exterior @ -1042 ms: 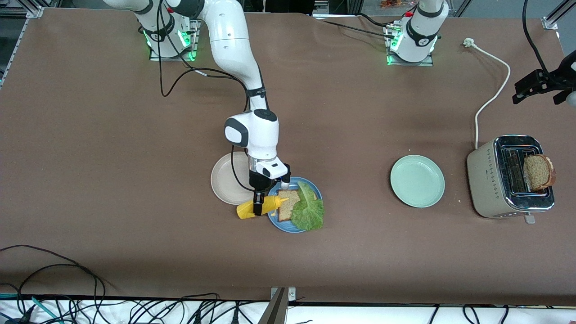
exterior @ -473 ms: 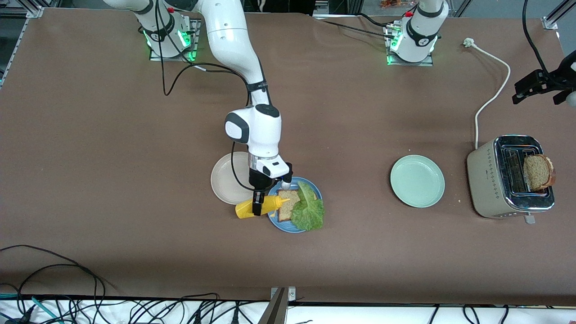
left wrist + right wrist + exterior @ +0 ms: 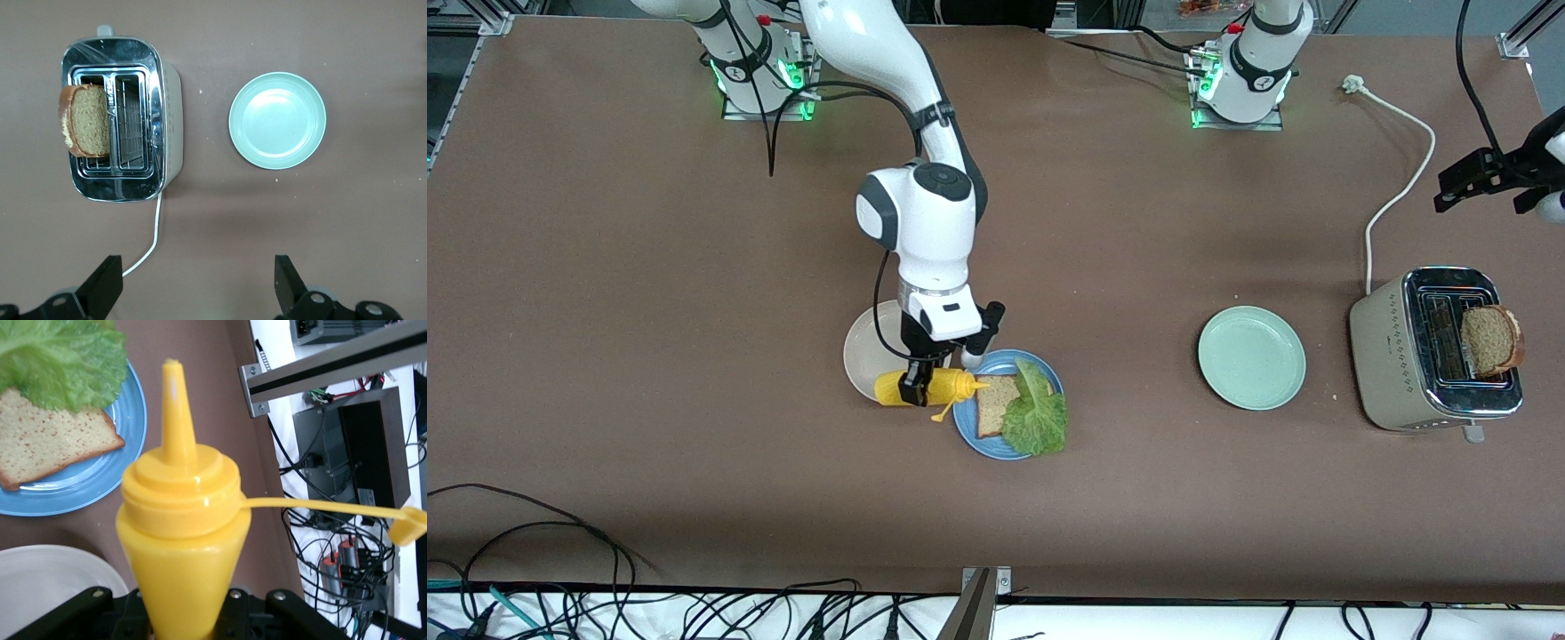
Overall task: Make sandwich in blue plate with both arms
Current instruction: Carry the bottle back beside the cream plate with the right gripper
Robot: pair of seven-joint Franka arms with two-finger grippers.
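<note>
Your right gripper [image 3: 914,384] pinches a yellow mustard bottle [image 3: 925,388] around its body, holding it on its side in the air over the edge of the beige plate [image 3: 864,348], its nozzle aimed at the blue plate [image 3: 971,431]. The bottle's cap [image 3: 407,525] dangles open on its strap. From the beige plate, the blue plate sits at about four o'clock in the front view, just beside it. On the blue plate lies one bread slice [image 3: 992,405], with a lettuce leaf [image 3: 1037,414] overlapping its edge and hanging over the rim toward the left arm's end.

Your left gripper [image 3: 1494,173] waits with its fingers [image 3: 285,283] spread wide, empty, up over the table near the toaster [image 3: 1392,364]. A second bread slice [image 3: 1489,340] stands in one toaster slot. The mint-green plate [image 3: 1251,357] lies between the toaster and the blue plate.
</note>
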